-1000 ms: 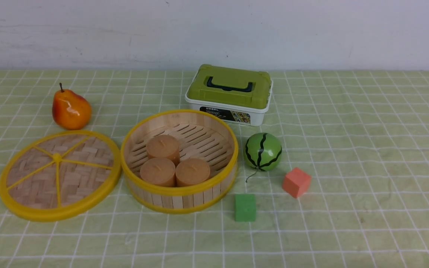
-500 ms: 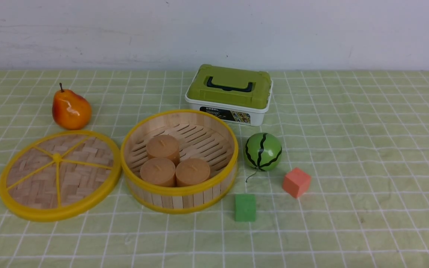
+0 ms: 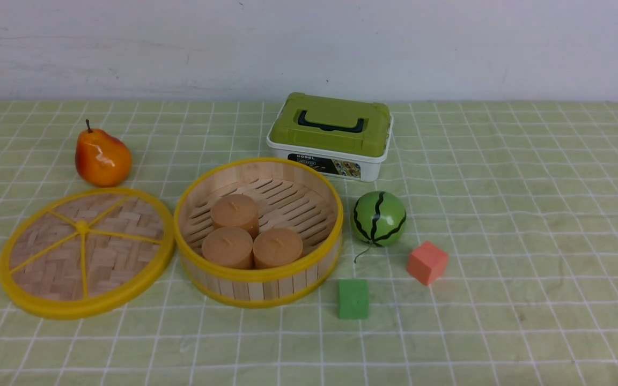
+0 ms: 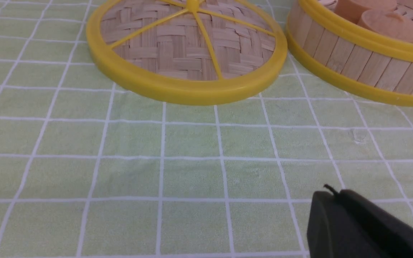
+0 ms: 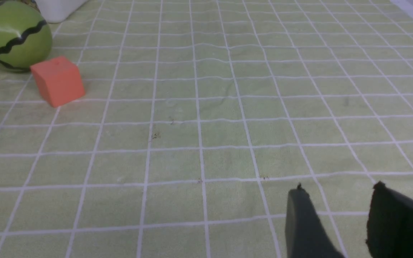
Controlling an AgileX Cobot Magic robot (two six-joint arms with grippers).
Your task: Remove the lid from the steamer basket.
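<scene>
The lid [image 3: 86, 252], a woven wood disc with a yellow rim and yellow spokes, lies flat on the cloth just left of the steamer basket [image 3: 258, 279]. The basket stands uncovered with three tan cylinders [image 3: 236, 210] inside. Lid [image 4: 186, 57] and basket [image 4: 357, 61] also show in the left wrist view. My left gripper [image 4: 332, 195] is shut and empty, low over the cloth, short of the lid. My right gripper [image 5: 337, 191] is open and empty over bare cloth. Neither gripper shows in the front view.
An orange pear [image 3: 102, 157] sits behind the lid. A white box with an olive-green lid [image 3: 330, 134] stands behind the basket. A watermelon ball [image 3: 378, 218], a red cube [image 3: 426, 262] and a green cube [image 3: 353, 298] lie right of the basket.
</scene>
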